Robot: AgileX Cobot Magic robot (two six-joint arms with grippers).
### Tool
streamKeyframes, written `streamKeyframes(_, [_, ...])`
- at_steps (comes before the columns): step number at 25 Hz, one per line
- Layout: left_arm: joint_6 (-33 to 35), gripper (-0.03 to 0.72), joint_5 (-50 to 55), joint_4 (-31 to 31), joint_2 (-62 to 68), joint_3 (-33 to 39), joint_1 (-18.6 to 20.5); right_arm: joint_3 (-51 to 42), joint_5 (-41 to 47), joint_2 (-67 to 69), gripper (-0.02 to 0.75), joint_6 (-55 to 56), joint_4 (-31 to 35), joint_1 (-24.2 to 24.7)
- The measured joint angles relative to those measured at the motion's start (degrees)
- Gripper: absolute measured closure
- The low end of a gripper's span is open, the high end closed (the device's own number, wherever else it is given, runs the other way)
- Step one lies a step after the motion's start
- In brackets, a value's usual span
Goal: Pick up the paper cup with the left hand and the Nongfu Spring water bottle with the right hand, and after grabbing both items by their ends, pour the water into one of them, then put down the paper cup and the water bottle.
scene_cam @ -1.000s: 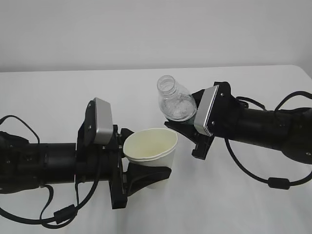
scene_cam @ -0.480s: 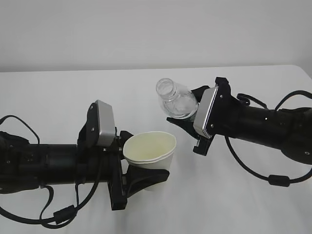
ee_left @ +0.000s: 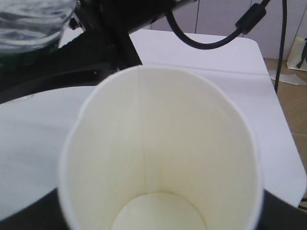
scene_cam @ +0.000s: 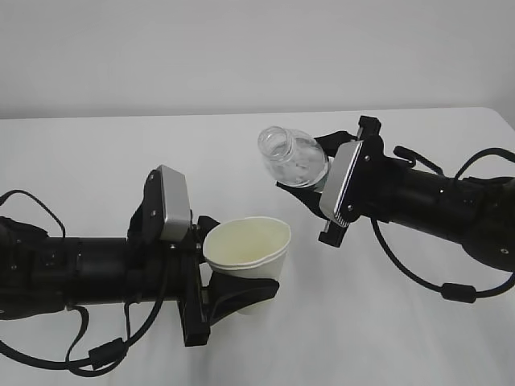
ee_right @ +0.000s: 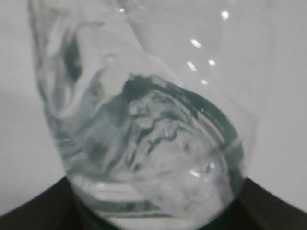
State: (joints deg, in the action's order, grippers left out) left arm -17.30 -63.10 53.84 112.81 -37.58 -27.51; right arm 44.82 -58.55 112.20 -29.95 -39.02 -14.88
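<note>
Paper cup [ee_left: 160,153] interior, empty from left wrist.

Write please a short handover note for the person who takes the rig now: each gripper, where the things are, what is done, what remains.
Left gripper: shut on the paper cup, held upright above the table. The left wrist view shows the cup's inside dry.
Right gripper: shut on the water bottle, capless, tilted with its mouth up and toward the cup, but higher and not over the rim.
Done: both items picked up.
Left: bring the bottle mouth over the cup, pour the water, then put both down.
</note>
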Motion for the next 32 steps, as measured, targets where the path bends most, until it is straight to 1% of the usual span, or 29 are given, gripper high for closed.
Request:
streamKeyframes(9, [0.0, 0.242, 0.1, -0.5, 0.0, 0.0, 0.0, 0.0, -0.3, 0.0, 0.283, -4.6, 0.4, 0.0])
streamKeyframes(13, [0.0, 0.242, -0.1, -0.5, 0.0, 0.0, 0.0, 0.0, -0.3, 0.0, 0.283, -6.8, 1.9, 0.0])
streamKeyframes(21, [0.0, 0.242, -0.3, -0.6, 0.0, 0.0, 0.0, 0.0, -0.3, 0.0, 0.283, -12.4, 2.8, 0.0])
streamKeyframes(32, [0.0, 0.242, -0.8, -0.9, 0.0, 0.0, 0.0, 0.0, -0.9, 0.0, 0.283, -17.7, 2.8, 0.0])
